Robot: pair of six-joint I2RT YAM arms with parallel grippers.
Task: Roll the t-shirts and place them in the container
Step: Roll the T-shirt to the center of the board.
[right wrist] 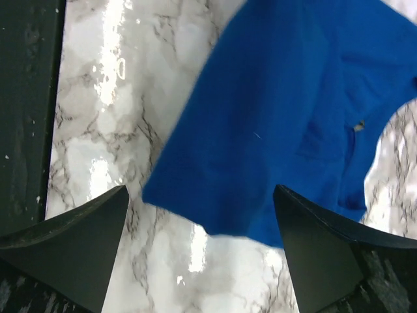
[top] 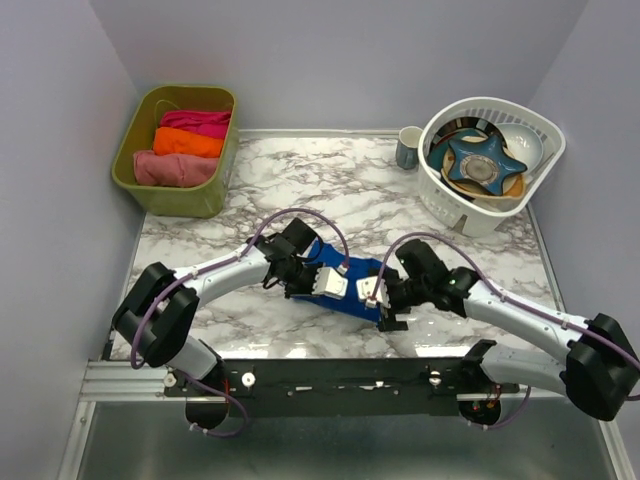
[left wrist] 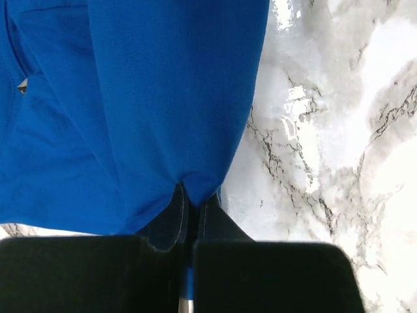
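Note:
A royal-blue t-shirt (top: 347, 285) lies folded on the marble table (top: 250, 180), near the front, between my two arms. My left gripper (left wrist: 191, 203) is shut on an edge of the blue t-shirt (left wrist: 143, 111); cloth is pinched between its dark fingers. My right gripper (right wrist: 199, 215) is open, its fingers spread just above the table at the near edge of the blue t-shirt (right wrist: 280, 130), empty. Pink (top: 175, 168), orange (top: 188, 142) and magenta (top: 197, 122) rolls lie in the green bin (top: 130, 150).
A white basket (top: 440, 200) with dishes, among them a blue star-shaped plate (top: 485, 165), stands at the back right, a grey mug (top: 409, 148) beside it. A black rail (top: 350, 375) runs along the table's near edge.

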